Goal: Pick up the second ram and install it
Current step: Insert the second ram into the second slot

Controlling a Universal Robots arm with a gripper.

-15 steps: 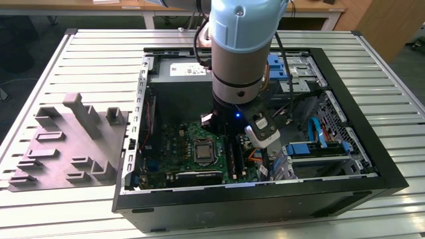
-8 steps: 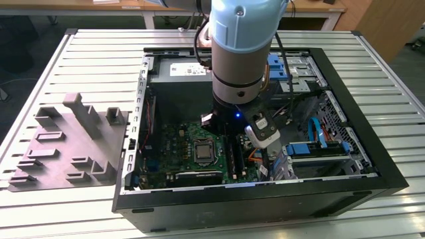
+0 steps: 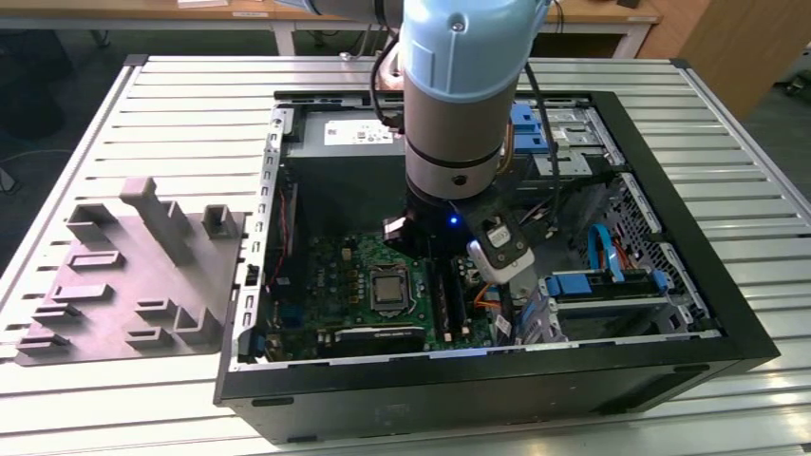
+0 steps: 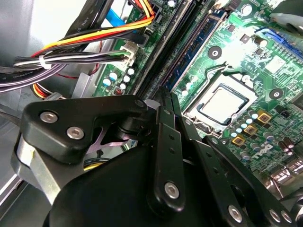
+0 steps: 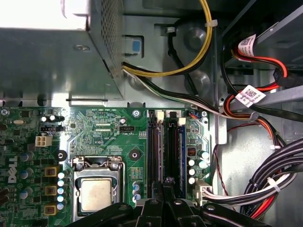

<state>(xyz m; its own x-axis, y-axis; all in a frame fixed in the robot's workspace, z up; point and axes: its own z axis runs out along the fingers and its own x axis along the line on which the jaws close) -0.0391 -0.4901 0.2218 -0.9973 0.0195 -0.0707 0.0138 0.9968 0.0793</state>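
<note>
My gripper (image 5: 164, 185) is down inside the open computer case (image 3: 254, 285), over the green motherboard (image 5: 102, 130). Its black fingers (image 4: 163, 124) are drawn together right above the row of long memory slots (image 5: 153, 149). The second ram (image 5: 169, 146) is a dark narrow stick on edge. It runs from between the fingertips along the slots, and I cannot tell how deep it sits. A blue-green strip (image 4: 199, 43) lies in the neighbouring slot. In the exterior view the gripper and the slots beneath it show below the arm.
The processor socket (image 5: 96, 194) lies beside the slots. Bundles of black, yellow and red cables (image 5: 265, 184) run close on the other side. The power supply (image 5: 52, 61) sits past the slot ends. A grey parts fixture (image 3: 127, 275) lies outside the case at the exterior view's left.
</note>
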